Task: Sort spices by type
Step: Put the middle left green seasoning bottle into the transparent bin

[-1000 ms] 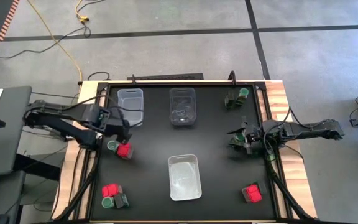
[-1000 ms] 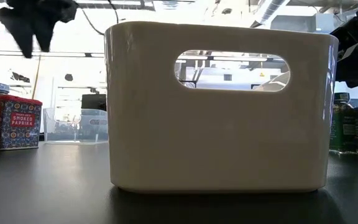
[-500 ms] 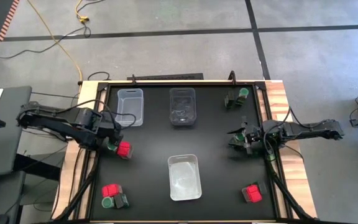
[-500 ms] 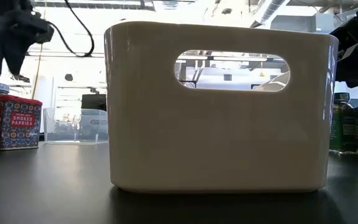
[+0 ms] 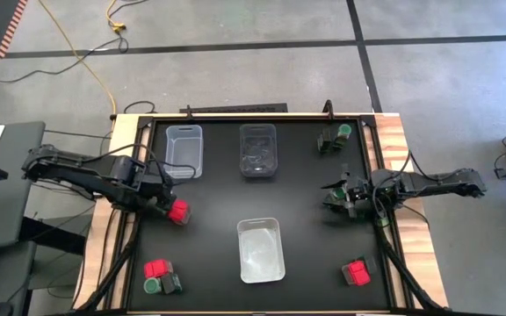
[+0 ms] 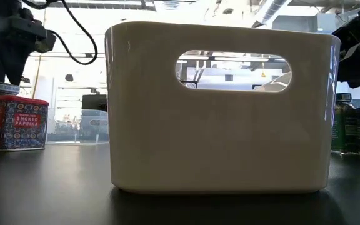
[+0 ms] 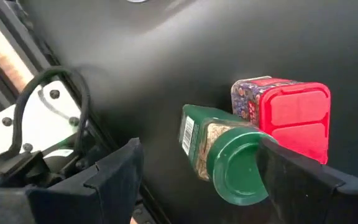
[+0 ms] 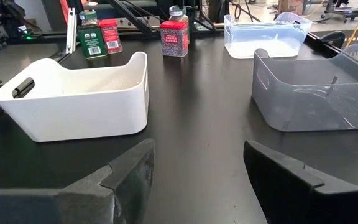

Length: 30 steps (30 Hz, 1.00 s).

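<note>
The left gripper (image 7: 197, 180), fingers spread, straddles a green-lidded jar (image 7: 219, 158) touching the red packet (image 7: 284, 118), apparently lining up its pick; the right gripper (image 8: 194, 180) waits spread.

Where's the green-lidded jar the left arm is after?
High view, table's left side: the green-lidded jar sits between the open left gripper fingers, beside the red paprika tin.

The red packet (image 6: 17, 122) near the worktop's left edge reads "SMOKED PAPRIKA" on its front label; no other text can be made out.

Three bins (image 5: 261, 251), three red packets (image 5: 178, 211)
</note>
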Each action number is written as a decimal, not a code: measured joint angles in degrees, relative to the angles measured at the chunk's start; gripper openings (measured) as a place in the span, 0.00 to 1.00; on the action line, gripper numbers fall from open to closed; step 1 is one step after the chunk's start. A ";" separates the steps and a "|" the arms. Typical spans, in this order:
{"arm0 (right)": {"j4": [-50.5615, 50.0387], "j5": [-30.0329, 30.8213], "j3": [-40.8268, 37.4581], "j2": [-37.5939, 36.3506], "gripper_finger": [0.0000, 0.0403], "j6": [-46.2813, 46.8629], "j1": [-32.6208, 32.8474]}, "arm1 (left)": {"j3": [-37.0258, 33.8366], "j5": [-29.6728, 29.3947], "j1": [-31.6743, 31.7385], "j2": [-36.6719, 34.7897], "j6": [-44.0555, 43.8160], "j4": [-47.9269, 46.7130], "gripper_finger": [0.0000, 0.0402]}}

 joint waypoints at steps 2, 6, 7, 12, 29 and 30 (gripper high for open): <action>0.00 0.00 0.00 0.02 0.69 0.00 0.00 | -0.02 -1.05 0.00 -0.30 0.02 -0.40 0.73; 0.02 -0.01 0.00 0.02 0.69 0.00 0.00 | -0.04 -1.69 0.00 -1.21 0.48 -0.31 0.73; 0.02 0.00 0.00 0.02 0.69 0.00 0.00 | -0.04 -1.69 0.00 -1.53 0.57 -0.33 0.73; 0.04 0.00 0.00 0.02 0.69 0.00 0.00 | -0.04 -1.78 0.00 -3.19 0.35 -0.40 0.73; 0.04 0.00 0.00 0.02 0.69 -0.01 0.00 | -0.04 2.64 0.00 -1.21 11.55 2.82 0.73; 0.04 0.00 0.00 0.00 0.69 0.00 0.00 | -0.04 2.64 0.00 -0.84 12.07 2.75 0.73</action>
